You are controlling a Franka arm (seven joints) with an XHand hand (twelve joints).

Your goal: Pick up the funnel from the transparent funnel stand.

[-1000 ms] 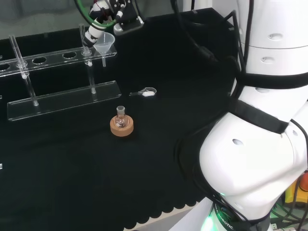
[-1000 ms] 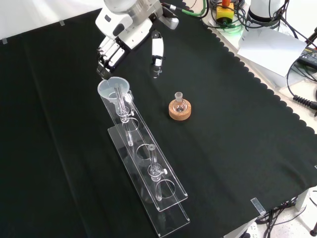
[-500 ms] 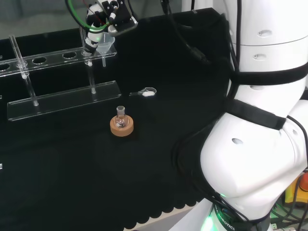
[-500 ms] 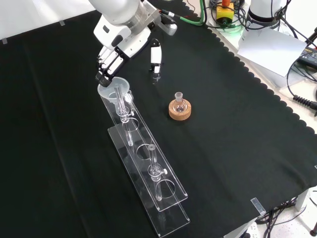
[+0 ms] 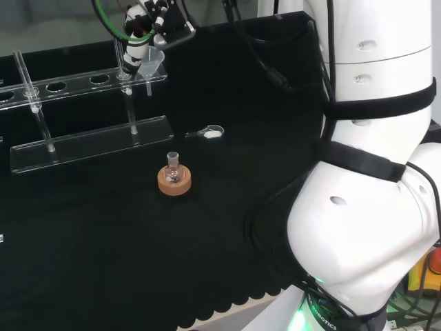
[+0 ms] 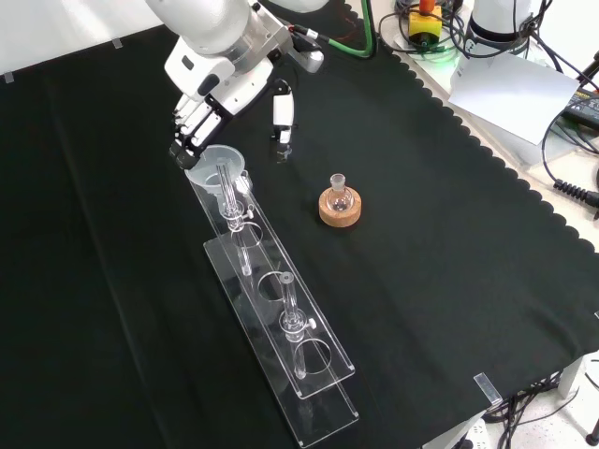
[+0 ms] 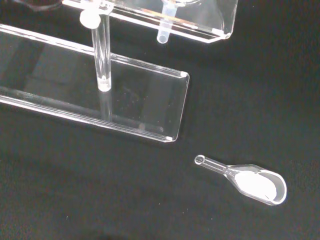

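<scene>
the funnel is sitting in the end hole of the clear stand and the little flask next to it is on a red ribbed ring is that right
Not quite: the front view shows the flask on a cork ring, not a red ribbed one. The funnel does sit in the end hole of the clear stand.

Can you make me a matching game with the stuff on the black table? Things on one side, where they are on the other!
Things:
1. funnel
2. small flask
3. scoop
4. robot hand

Places:
A. sitting on a cork ring
B. lying flat on the black cloth, white powder inside
C. resting in the end hole of the clear stand
D. reaching down at the funnel's rim

Pairs: 1-C, 2-A, 3-B, 4-D
</scene>
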